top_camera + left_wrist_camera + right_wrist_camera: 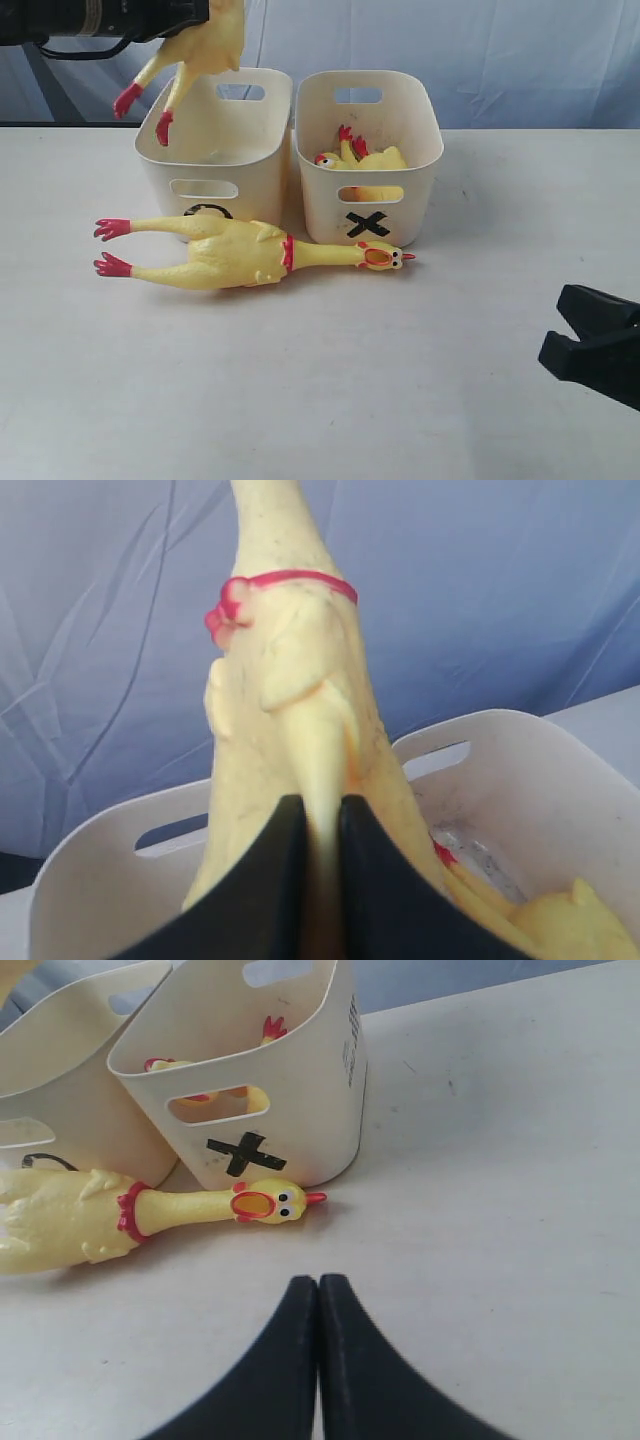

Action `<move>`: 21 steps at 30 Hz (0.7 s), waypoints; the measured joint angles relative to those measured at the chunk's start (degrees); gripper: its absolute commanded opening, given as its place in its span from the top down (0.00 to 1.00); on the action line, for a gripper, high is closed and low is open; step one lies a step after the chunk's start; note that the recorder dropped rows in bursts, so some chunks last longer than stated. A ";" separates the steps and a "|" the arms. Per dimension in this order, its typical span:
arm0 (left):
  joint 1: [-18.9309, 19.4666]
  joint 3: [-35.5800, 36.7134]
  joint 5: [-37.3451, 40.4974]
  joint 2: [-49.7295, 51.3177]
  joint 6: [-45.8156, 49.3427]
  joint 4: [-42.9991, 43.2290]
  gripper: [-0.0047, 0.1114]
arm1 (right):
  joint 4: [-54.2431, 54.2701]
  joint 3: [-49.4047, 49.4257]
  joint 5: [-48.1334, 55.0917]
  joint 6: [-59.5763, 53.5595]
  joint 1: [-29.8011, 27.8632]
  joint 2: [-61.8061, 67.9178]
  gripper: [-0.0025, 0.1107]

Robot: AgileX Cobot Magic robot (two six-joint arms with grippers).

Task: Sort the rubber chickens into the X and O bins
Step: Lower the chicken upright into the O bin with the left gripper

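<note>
In the left wrist view my left gripper (pixel 322 805) is shut on a thin flap of a rubber chicken (pixel 290 680). That held chicken (pixel 200 50) hangs with its red feet down over the left tub, the O bin (pixel 160 165). Its black mark (pixel 207 211) is mostly hidden. A small chicken (pixel 365 160) lies in the X bin (pixel 420 175) beside it. A long chicken (pixel 235 255) lies on the table in front of both tubs, its head (pixel 265 1203) below the X (pixel 240 1152). My right gripper (pixel 318 1282) is shut and empty, near the table's front right (pixel 595 340).
The two tubs stand side by side, touching, at the back of the white table (pixel 320 400). A blue cloth backdrop (pixel 500 50) hangs behind them. The tub under the held chicken looks empty.
</note>
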 measured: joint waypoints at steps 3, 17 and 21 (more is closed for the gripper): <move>-1.15 -2.12 0.13 1.49 0.00 0.00 0.96 | -0.26 0.00 0.00 0.00 0.00 0.00 0.99; -2.89 -4.18 4.96 10.49 0.21 0.00 0.96 | -1.34 0.00 0.37 0.00 0.00 0.00 0.99; -2.89 -4.30 3.44 12.08 0.30 -0.14 0.96 | -2.55 0.00 0.37 0.00 0.00 0.00 0.99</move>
